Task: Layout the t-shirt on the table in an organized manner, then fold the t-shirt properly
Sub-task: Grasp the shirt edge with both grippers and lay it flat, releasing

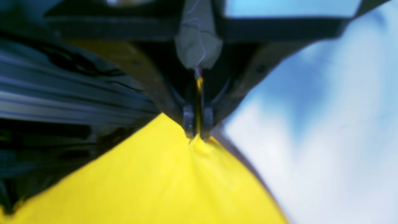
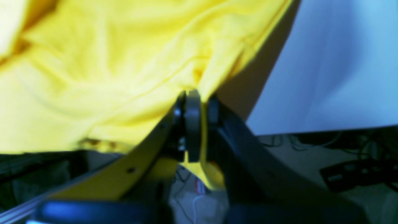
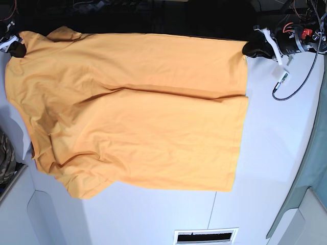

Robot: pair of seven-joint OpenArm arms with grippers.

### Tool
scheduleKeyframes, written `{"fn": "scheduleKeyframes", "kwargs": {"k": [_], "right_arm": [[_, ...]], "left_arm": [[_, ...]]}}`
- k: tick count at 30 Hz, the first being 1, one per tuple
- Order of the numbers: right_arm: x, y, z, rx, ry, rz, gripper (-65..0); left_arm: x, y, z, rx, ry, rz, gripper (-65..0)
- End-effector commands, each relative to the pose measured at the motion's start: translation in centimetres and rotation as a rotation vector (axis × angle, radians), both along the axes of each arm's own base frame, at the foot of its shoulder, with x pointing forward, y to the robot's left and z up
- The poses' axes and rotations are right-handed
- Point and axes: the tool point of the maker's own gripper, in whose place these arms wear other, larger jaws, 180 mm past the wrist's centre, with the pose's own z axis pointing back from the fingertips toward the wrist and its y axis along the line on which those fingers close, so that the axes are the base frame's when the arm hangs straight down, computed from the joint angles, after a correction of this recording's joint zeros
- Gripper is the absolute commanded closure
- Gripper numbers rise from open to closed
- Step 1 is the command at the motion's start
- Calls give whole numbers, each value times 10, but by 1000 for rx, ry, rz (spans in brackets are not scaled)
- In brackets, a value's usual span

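Two sets of my fingers are clamped on the t-shirt (image 3: 138, 117), which lies spread sideways across the white tabletop (image 3: 271, 153), filling the upper and middle base view. My left fingers (image 1: 198, 134) pinch a yellow corner at the upper right of that view, my right fingers (image 2: 196, 102) pinch bunched fabric at the upper left. A camouflage cloth (image 3: 5, 155) sits at the left edge.

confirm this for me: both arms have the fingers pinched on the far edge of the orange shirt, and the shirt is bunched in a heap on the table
Not quite. The shirt is not in a heap: the base view shows it spread nearly flat across the white table. The rest holds: the left gripper and right gripper are each pinched shut on its far edge.
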Motion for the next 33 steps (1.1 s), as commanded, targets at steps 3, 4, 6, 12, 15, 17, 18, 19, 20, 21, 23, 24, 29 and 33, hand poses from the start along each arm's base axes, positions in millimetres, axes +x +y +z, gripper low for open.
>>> {"fn": "scheduleKeyframes", "kwargs": {"k": [3, 4, 6, 12, 15, 17, 18, 19, 20, 21, 23, 24, 29, 33], "right_arm": [[1, -15, 17, -36, -36, -14, 0], [-1, -17, 19, -36, -39, -22, 0], [-9, -20, 22, -35, -38, -34, 0], [-26, -31, 41, -75, -47, -47, 0], [-27, -38, 53, -105, -72, -48, 0], [-21, -40, 60, -112, -105, -56, 0], [-16, -42, 63, -117, -133, -63, 0], [-11, -42, 65, -121, -155, -67, 0], [-4, -44, 67, -131, -172, -67, 0], [4, -44, 71, -131, -197, -74, 0], [24, -42, 78, -120, -255, -76, 0], [35, -42, 80, -123, -275, -73, 0], [84, -33, 73, -105, -326, -57, 0], [124, -24, 60, -75, -348, -52, 0]], "left_arm": [[-3, -2, 25, 6, -70, -29, 0], [-3, -3, 31, 4, -92, -29, 0], [-1, -3, 45, 3, -141, -21, 0], [13, 7, 83, 28, -256, -4, 0], [14, 7, 90, 24, -273, 0, 0], [16, 6, 92, 16, -289, 7, 0], [19, 6, 95, 8, -309, 15, 0], [23, 7, 98, 8, -335, 22, 0], [29, 8, 99, 17, -361, 27, 0], [35, 11, 100, 31, -382, 31, 0], [46, 15, 95, 50, -393, 32, 0], [51, 15, 90, 50, -389, 33, 0], [71, 7, 57, 30, -338, 19, 0], [96, 5, 38, 64, -341, -8, 0]]}}
